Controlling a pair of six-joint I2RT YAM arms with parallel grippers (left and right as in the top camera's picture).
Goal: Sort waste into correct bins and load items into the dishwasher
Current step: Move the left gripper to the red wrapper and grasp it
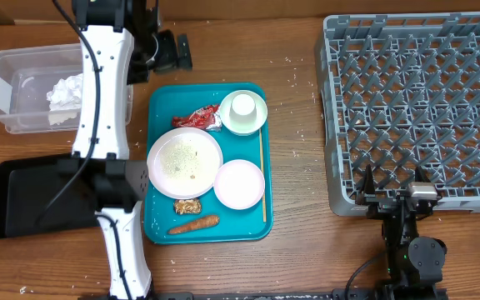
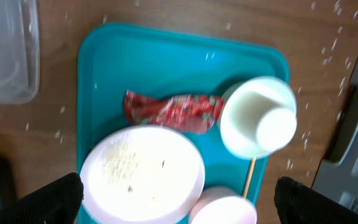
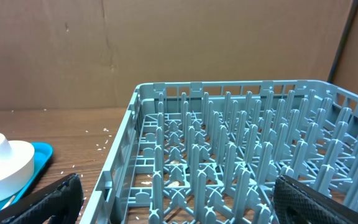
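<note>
On the teal tray (image 1: 161,108) lie a red wrapper (image 1: 197,119), a large white plate (image 1: 184,162) speckled with rice, a smaller pinkish plate (image 1: 239,184), a bowl (image 1: 257,117) holding an upturned cup (image 1: 242,106), a thin stick (image 1: 262,175), a brown lump (image 1: 187,206) and a carrot piece (image 1: 194,224). My left gripper (image 2: 179,199) hangs open high near the tray's back edge, holding nothing. My right gripper (image 3: 179,202) is open and empty at the near edge of the grey dish rack (image 3: 241,143).
A clear tub (image 1: 23,87) at the back left holds a crumpled napkin (image 1: 65,90). A flat black tray (image 1: 32,196) lies in front of it, partly under the left arm. Rice grains are scattered on the wooden table (image 1: 294,108) between tray and rack (image 1: 415,108).
</note>
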